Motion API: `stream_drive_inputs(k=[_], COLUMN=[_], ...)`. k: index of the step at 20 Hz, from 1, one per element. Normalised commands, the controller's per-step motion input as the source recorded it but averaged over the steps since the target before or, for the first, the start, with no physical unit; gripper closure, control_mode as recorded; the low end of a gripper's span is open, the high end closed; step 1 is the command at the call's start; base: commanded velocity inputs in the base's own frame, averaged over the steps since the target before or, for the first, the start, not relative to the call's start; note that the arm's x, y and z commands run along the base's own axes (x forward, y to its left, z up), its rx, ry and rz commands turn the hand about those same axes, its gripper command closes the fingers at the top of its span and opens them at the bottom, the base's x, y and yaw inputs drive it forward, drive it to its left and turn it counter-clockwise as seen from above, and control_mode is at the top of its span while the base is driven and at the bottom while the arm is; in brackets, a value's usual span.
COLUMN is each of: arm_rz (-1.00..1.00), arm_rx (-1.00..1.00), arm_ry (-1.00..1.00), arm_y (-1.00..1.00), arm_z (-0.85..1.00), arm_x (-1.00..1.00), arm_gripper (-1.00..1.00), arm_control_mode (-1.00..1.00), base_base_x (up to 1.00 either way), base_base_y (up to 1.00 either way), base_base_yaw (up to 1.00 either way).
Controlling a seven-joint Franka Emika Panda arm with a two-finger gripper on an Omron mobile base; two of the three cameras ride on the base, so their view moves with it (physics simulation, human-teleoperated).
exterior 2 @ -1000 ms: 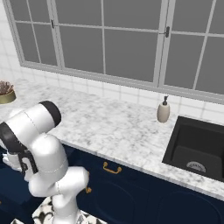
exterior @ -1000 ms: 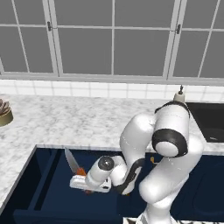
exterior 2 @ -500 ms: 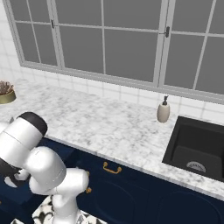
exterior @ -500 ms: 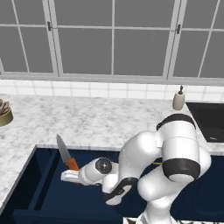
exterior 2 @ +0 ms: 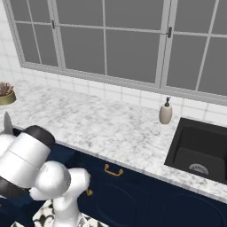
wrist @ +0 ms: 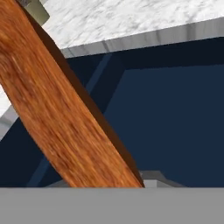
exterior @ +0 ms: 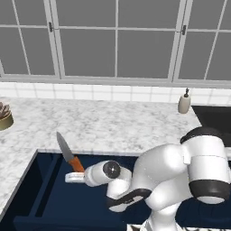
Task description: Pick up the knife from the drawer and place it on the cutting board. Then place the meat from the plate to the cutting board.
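Left base view: knife (exterior: 68, 154) in hand (exterior: 76, 174), above drawer (exterior: 40, 194).

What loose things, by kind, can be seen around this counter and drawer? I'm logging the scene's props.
Knife, held in the gripper above the drawer: 1
Soap dispenser: 1
Potted plant: 1
Total: 3

You are seeing flat, even, rendered light; the marble worktop (exterior: 103, 124) is reading bright, the drawer (exterior: 45, 198) beside it staying dim, edges slightly soft.
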Motion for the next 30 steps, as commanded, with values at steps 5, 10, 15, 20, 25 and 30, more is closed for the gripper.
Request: stream_drive_inputs(k=[5, 10, 15, 20, 25, 30], arm_rz=[0.01, 0.00, 0.00, 0.02, 0.07, 0.18], arm_rx=[-0.20, -0.19, -0.29, -0.31, -0.35, -0.24], arm_ry=[0.00, 0.07, 0.08, 0.01, 0.10, -0.02], arm_y=[0.19, 0.22, -0.09, -0.73, -0.85, -0.94], arm_z=[1.00, 1.00, 0.79, 0.14, -0.04, -0.02], arm_x=[0.14, 0.24, 0.01, -0.03, -0.30, -0.42], arm_gripper=[1.00, 1.00, 1.00, 1.00, 1.00, 1.00], arm_control_mode=[-1.00, -1.00, -1.00, -1.00, -1.00, -1.00], base_base_x=[0.00, 0.00, 0.00, 0.00, 0.00, 0.00], base_base_y=[0.00, 0.00, 0.00, 0.00, 0.00, 0.00], base_base_yaw=[0.00, 0.00, 0.00, 0.00, 0.00, 0.00])
